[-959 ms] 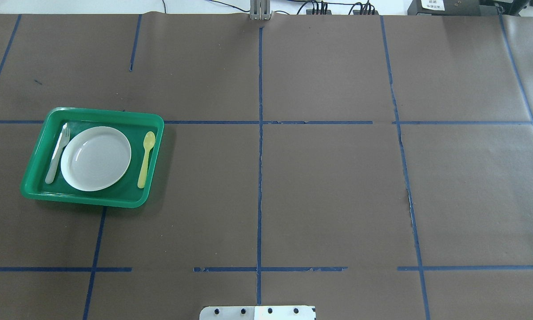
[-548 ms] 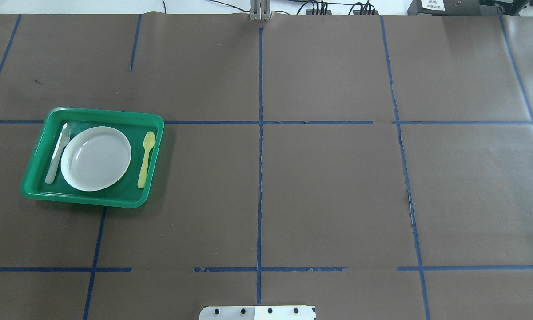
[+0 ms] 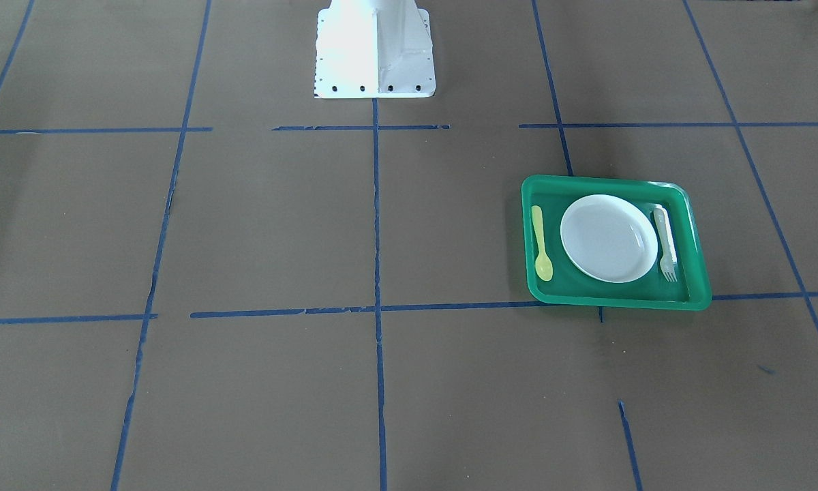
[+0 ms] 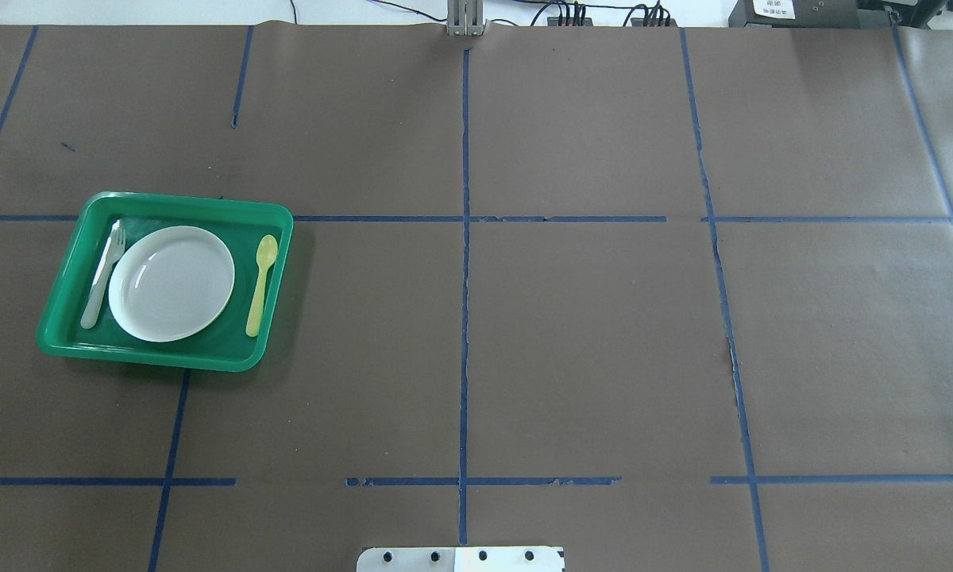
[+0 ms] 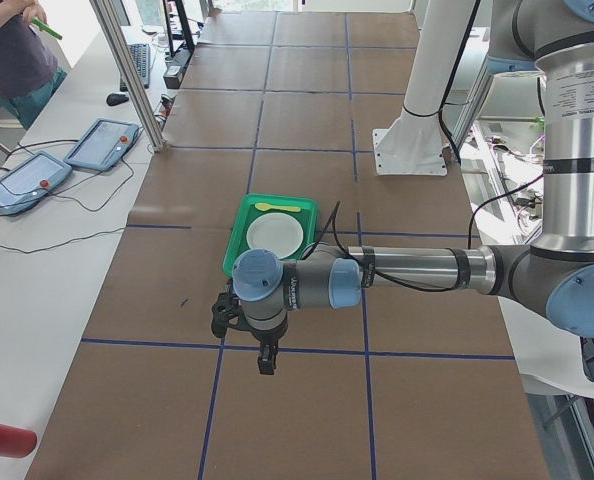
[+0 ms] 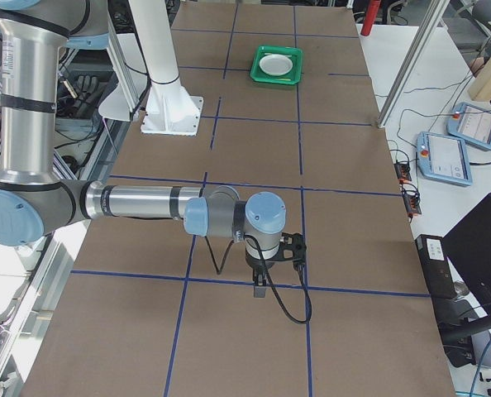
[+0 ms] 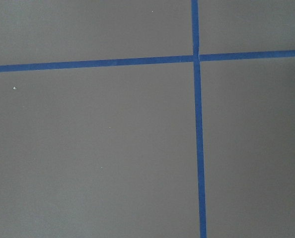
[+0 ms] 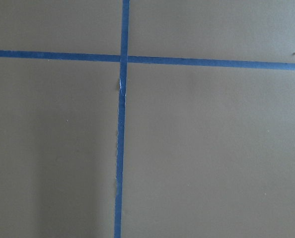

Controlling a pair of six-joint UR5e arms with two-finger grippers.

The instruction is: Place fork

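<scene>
Nothing's changing over the last second: the small pale-grey plastic fork (image 4: 103, 274) is still lying in the green plastic tray (image 4: 190, 199), just left of the round white plate (image 4: 171, 283), mid-left of the overhead view. It's probably placed already. The left gripper (image 5: 266, 360) and right gripper (image 6: 259, 289) are hanging well away, and there's no telling whether their fingers are apart or together.

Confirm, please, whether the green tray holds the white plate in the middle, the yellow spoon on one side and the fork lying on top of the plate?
Not quite: the fork is not on top of the plate. It lies on the floor of the tray beside the plate, on the side opposite the yellow spoon, as the overhead exterior view shows. The rest holds.
</scene>
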